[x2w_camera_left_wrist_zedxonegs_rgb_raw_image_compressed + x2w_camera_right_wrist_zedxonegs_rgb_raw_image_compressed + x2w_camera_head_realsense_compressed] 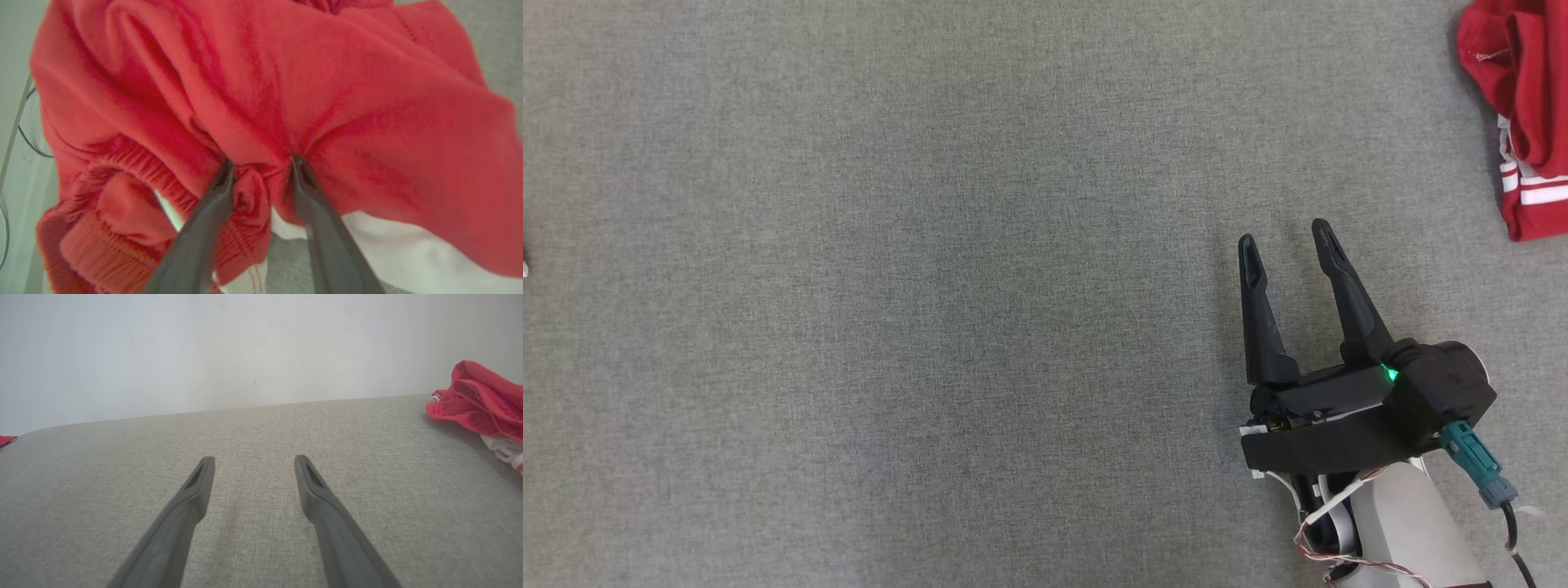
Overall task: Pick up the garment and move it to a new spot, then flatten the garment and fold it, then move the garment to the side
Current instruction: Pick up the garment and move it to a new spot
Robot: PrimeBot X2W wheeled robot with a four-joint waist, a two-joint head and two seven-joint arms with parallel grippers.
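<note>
In the left wrist view, a red garment (pixel 286 81) with a ribbed waistband and white parts is crumpled close in front of the camera. My left gripper (pixel 260 163) presses its tips into the cloth. Its jaws stand apart with a bunched fold of red fabric between them. My right gripper (pixel 1284 233) hovers open over bare grey cloth at the lower right of the head view, holding nothing (pixel 253 461). A crumpled red garment with white stripes (pixel 1523 106) lies at the top right corner, well beyond the right gripper (pixel 482 400).
The work surface is a grey fabric top (pixel 931 327) with a pale wall behind it (pixel 245 355). A small scrap of red (pixel 7 439) peeks in at the far left edge of the right wrist view. Thin cables (pixel 24 134) hang beside the surface's edge.
</note>
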